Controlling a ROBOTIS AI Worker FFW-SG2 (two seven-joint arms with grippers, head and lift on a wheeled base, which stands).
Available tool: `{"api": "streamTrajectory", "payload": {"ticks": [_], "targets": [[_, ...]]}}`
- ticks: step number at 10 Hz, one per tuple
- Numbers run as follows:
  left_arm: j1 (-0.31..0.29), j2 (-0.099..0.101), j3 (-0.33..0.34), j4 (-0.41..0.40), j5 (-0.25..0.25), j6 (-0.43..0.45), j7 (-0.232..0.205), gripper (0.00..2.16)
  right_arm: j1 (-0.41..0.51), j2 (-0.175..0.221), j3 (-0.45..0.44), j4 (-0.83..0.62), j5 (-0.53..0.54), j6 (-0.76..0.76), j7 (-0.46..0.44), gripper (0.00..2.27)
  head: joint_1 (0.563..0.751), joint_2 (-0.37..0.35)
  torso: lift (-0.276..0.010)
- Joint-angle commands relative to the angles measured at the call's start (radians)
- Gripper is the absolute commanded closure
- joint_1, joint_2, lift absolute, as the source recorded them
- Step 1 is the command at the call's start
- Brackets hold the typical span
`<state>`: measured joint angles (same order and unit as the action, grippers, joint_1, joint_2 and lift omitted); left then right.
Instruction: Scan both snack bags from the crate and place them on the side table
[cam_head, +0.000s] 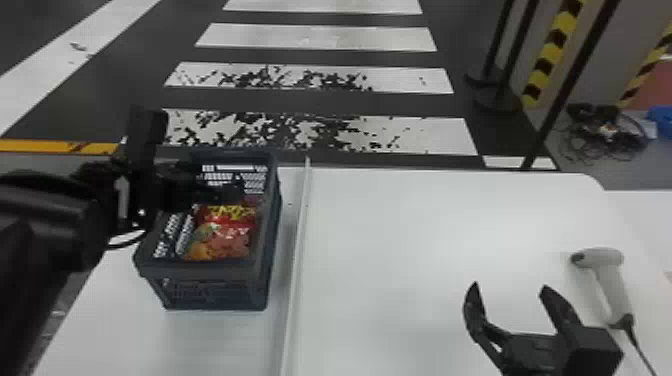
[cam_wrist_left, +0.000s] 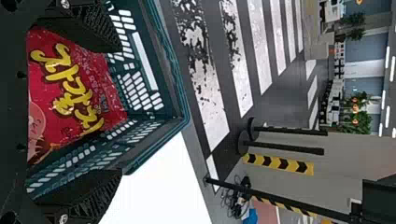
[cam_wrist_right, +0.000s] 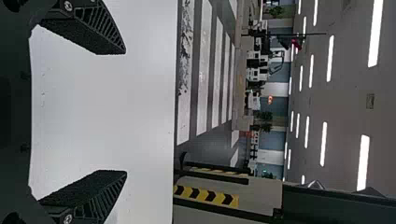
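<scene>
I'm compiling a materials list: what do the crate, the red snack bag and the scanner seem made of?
Crate: probably rigid plastic, dull and dark, with rows of slots through its walls.
Red snack bag: likely thin plastic film, perhaps foil-lined, printed and glossy, with small bright glints.
Scanner: seemingly hard plastic, smooth light grey, its rounded body evenly shaded.

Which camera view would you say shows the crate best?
The head view: it shows the crate almost whole, from above, though the left arm hides part of it. The left wrist view looks closely into part of it, at a red bag.
</scene>
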<state>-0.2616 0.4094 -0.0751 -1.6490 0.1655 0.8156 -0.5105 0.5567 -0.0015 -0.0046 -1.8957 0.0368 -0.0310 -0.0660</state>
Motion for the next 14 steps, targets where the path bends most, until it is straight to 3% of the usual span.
{"api": "streamTrajectory", "payload": {"ticks": [1,3,6,8,9,11,14], "targets": [[-0.002,0.0,0.005,0.017,-0.043,0.018,-0.011,0.07,-0.008,0.002,0.0,0.001,-0.008,0.009,0.0,0.08,0.695,0.018,-0.095],[-0.016,-0.001,-0.006,0.057,-0.1,0.015,-0.039,0.07,-0.012,0.002,0.006,0.001,-0.009,0.018,0.0,0.08,0.695,0.032,-0.095],[-0.074,-0.017,-0.095,0.153,-0.159,0.015,-0.066,0.07,0.0,0.002,-0.002,0.001,-0.011,0.015,0.0,0.08,0.695,0.04,-0.095],[-0.113,-0.05,-0.126,0.218,-0.218,0.012,-0.077,0.07,0.003,0.002,-0.003,0.0,-0.012,0.012,0.002,0.08,0.695,0.022,-0.095],[-0.148,-0.054,-0.173,0.258,-0.238,0.009,-0.082,0.07,0.003,0.002,-0.005,0.0,-0.012,0.015,0.002,0.08,0.695,0.016,-0.095],[-0.203,-0.083,-0.23,0.339,-0.291,0.0,-0.089,0.07,0.002,0.002,-0.009,0.001,-0.017,0.015,0.002,0.07,0.695,0.004,-0.095],[-0.257,-0.097,-0.281,0.437,-0.333,-0.028,-0.089,0.07,0.002,0.002,-0.015,0.003,-0.023,0.015,0.005,0.07,0.695,-0.017,-0.095]]}}
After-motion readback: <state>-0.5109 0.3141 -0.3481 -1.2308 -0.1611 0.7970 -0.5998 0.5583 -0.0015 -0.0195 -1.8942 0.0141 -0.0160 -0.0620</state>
